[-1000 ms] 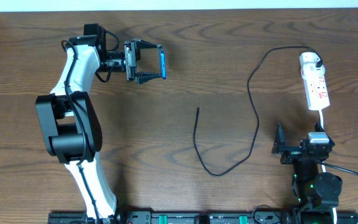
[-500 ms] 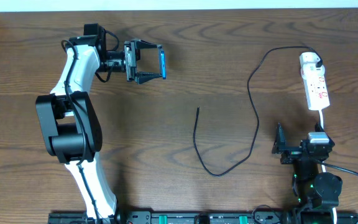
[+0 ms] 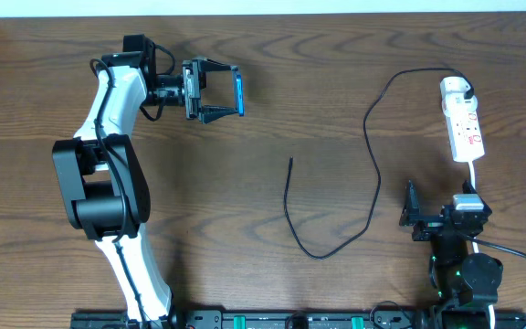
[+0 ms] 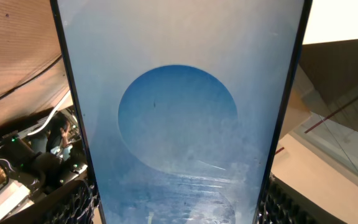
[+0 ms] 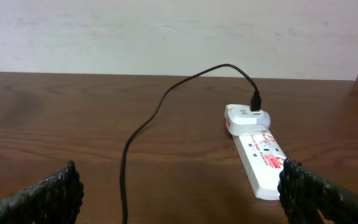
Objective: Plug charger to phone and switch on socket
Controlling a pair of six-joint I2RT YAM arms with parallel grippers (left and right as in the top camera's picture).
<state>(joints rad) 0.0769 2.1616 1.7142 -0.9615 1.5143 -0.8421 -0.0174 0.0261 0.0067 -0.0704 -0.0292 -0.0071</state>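
1. Right pincer (image 5: 179,165) sits nearest the robot's edge of the table (image 3: 53,274), well above the wood, its two dark fingers (image 5: 42,196) spread wide with nothing between them.
2. Just beyond it, a white cord (image 3: 473,174) runs from the near end of the socket (image 3: 465,128) back toward that arm.
3. Left of the right arm, the charger (image 3: 377,183) lies loose on the wood. It curves down into a loop near the table's middle, then rises to its free plug tip (image 3: 291,161), which touches neither pincer and lies well apart from the phone.
4. Farther out on the right, the socket lies flat, a white strip with red marks on its top face. A white adapter (image 5: 246,117) sits at its far end, and the charger's other end is plugged into it.
5. Farthest away, at the far left, the left pincer (image 3: 231,91) pinches the phone (image 4: 179,124) by its two long edges, jaws wide around it.
6. Seen from above, the phone stands edge-on, a thin blue line across the fingertips. The left wrist camera sees its blue-and-white screen filling the view, with a textured pad (image 4: 73,208) at each lower corner.
7. Whether the phone touches the table cannot be told.
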